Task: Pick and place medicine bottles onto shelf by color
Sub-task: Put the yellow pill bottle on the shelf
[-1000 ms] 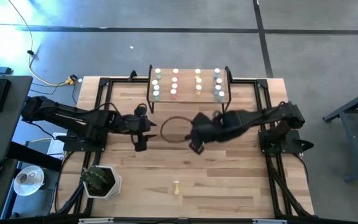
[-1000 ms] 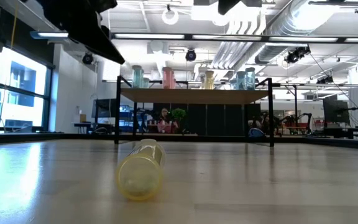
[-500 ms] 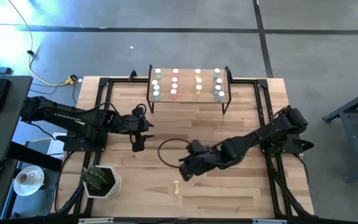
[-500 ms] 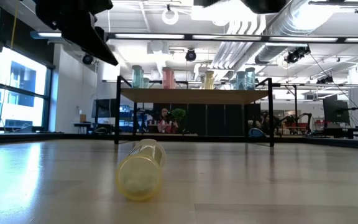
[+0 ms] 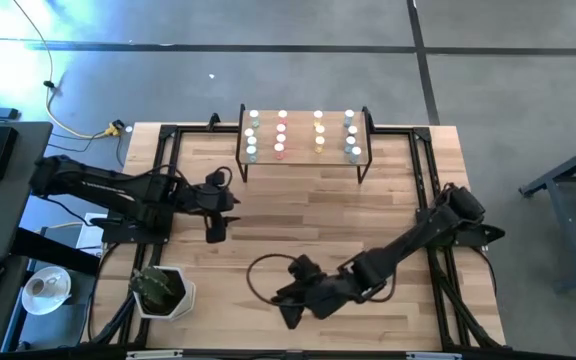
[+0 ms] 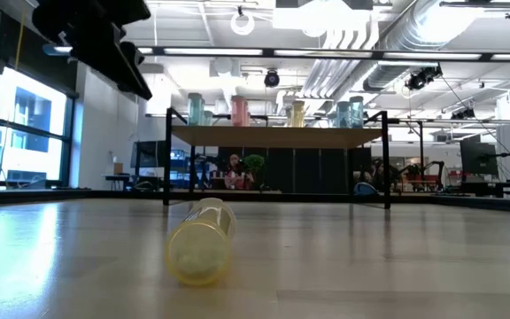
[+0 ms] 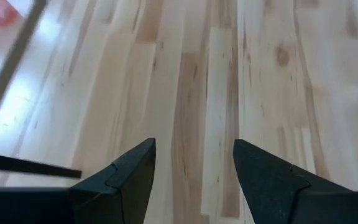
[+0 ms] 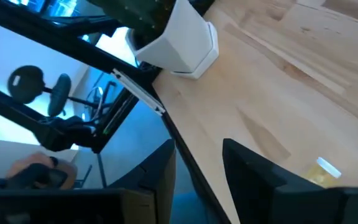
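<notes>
So the shelf (image 5: 303, 135) at the back of the table (image 5: 388, 210) has four columns of bottles, four per column as far as I can count, so sixteen up there. One more yellow bottle (image 6: 201, 241) lies on its side near the front edge. Right gripper (image 5: 290, 312) hangs over that spot, fingers parted, nothing between them. Left gripper (image 5: 214, 232) waits at the left side, jaws half open and empty. One white planter (image 5: 165, 292) sits front left
</notes>
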`<action>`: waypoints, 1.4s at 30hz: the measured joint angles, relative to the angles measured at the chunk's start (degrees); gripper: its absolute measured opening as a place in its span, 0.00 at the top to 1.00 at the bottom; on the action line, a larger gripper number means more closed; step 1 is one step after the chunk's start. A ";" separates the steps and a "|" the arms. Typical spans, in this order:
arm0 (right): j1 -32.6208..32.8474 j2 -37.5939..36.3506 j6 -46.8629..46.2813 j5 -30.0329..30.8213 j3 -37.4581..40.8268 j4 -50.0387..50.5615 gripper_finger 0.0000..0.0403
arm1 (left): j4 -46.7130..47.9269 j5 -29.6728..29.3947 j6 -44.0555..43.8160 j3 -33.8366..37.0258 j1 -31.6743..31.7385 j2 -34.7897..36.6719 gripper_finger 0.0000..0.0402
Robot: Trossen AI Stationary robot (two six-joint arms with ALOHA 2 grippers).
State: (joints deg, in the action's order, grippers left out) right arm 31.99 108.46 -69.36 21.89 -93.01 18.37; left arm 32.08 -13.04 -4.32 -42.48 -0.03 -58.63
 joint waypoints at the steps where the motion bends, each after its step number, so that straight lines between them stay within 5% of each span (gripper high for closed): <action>1: 0.07 1.06 -0.19 0.16 -1.58 1.07 0.69 | -0.27 -0.02 0.00 -0.05 0.00 0.49 0.48; 16: -0.46 21.82 -14.60 -10.15 -30.16 37.59 0.69 | 0.24 -0.50 0.00 -0.06 0.00 8.88 0.48; 42: -2.38 32.54 -19.11 -14.89 -33.23 39.65 0.69 | 0.29 -0.65 0.00 -0.04 0.00 9.83 0.49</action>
State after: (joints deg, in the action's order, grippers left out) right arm 29.61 141.00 -88.47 7.00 -126.24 58.01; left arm 32.37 -13.69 -4.32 -42.52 -0.03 -48.80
